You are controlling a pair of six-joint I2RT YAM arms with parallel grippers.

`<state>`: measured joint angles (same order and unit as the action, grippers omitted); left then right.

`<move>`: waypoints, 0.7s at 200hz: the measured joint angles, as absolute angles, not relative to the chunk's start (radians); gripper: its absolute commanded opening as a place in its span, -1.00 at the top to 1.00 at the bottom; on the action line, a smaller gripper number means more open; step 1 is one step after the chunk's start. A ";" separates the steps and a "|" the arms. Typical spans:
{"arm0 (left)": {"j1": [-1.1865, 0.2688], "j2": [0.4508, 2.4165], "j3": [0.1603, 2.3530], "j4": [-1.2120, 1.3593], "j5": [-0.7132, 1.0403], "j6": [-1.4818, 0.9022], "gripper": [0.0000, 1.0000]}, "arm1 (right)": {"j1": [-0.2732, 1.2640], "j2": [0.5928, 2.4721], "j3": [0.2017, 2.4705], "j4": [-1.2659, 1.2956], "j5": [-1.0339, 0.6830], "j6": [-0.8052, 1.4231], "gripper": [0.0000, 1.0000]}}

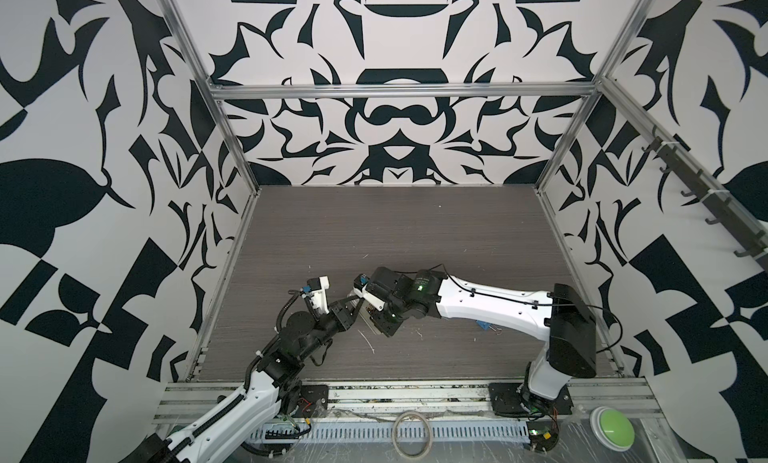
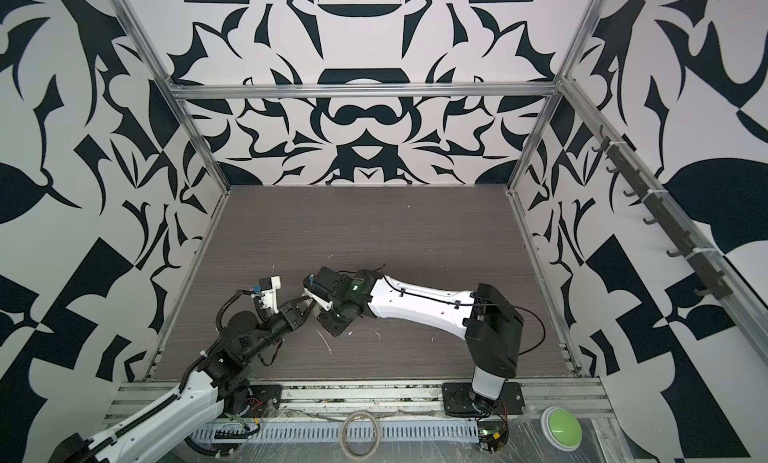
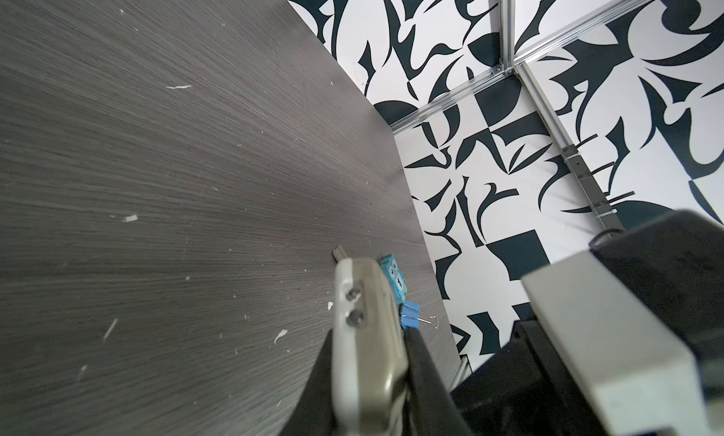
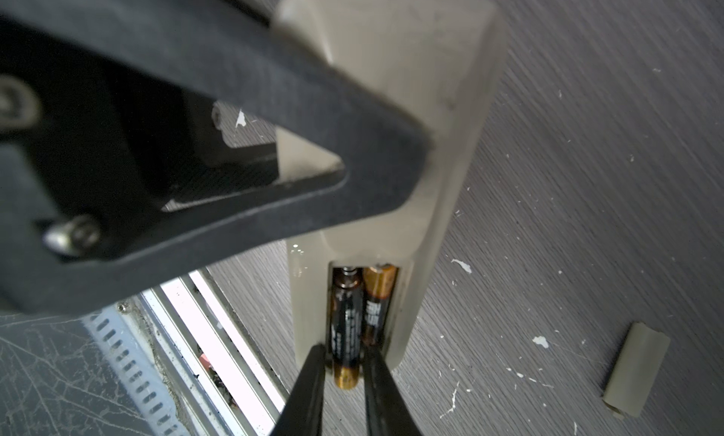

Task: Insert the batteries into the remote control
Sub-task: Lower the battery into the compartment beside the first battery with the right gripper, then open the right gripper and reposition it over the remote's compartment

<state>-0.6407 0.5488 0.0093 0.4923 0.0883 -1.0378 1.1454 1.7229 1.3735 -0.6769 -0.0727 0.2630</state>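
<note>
The beige-grey remote control (image 4: 411,101) is held back-side up just above the table, its battery bay uncovered. My left gripper (image 3: 368,336) is shut across the remote's (image 3: 364,316) body, and one of its dark fingers (image 4: 274,101) crosses the remote in the right wrist view. One battery (image 4: 378,297) lies seated in the bay. A second battery (image 4: 346,336) sits beside it, its gold end sticking out past the bay's edge, and my right gripper (image 4: 344,352) is slightly open around it. In both top views the two grippers meet at the remote (image 1: 368,313) (image 2: 319,312), near the table's front left.
A loose beige battery cover (image 4: 636,369) lies on the dark wood table (image 1: 415,240). A blue owl figure (image 3: 393,277) and a blue binder clip (image 3: 409,316) lie toward the right. White debris flecks are scattered about. A green button (image 1: 611,425) and a tape roll (image 1: 411,434) sit beyond the front rail.
</note>
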 measured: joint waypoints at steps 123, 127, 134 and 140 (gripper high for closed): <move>-0.641 0.566 0.009 0.532 0.106 -1.077 1.00 | 1.160 1.624 1.374 -0.689 -0.056 0.264 0.14; -0.641 0.566 0.009 0.532 0.108 -1.077 1.00 | 1.160 1.619 1.374 -0.691 -0.055 0.263 0.14; -0.641 0.565 0.009 0.533 0.113 -1.078 1.00 | 1.161 1.608 1.374 -0.695 -0.053 0.263 0.13; -0.641 0.564 0.009 0.534 0.117 -1.078 1.00 | 1.161 1.601 1.375 -0.699 -0.051 0.262 0.12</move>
